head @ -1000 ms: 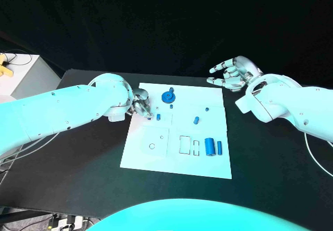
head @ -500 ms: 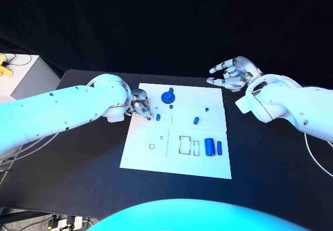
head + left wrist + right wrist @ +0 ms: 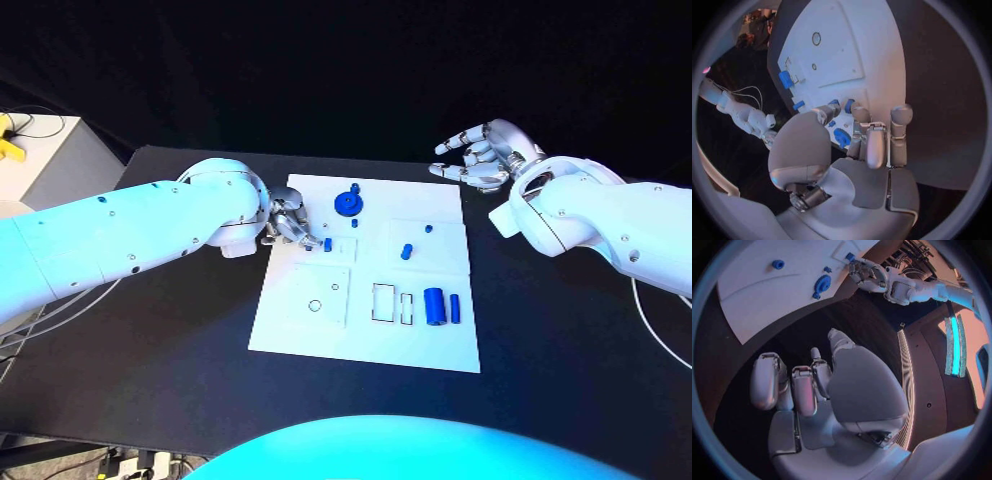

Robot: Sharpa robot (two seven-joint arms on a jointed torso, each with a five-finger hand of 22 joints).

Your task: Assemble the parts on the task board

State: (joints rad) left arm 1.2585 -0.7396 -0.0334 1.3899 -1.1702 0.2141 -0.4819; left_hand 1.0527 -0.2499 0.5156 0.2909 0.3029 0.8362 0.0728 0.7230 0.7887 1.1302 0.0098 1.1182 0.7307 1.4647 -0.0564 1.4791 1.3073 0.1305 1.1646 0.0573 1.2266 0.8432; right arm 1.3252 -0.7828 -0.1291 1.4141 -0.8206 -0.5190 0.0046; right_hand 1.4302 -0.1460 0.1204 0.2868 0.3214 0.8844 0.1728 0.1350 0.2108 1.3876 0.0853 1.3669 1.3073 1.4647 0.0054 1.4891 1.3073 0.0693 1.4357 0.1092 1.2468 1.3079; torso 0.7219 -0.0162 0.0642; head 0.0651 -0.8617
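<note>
Head view: we find the task board (image 3: 368,340) lying at the middle of the black table (image 3: 577,330). Blue parts (image 3: 434,304) rest on it, two cylinders side by side near its right edge, a round disc (image 3: 348,203) near its far edge. We see the left hand (image 3: 289,225) over the board's left edge, fingertips beside a small blue piece (image 3: 327,243); we cannot tell whether it grips. Our right hand (image 3: 483,155) hovers beyond the far right corner, fingers spread, holding nothing.

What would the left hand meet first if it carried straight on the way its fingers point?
Probably the small blue part just beyond the left hand's fingertips, on the task board; depth is unclear.
</note>
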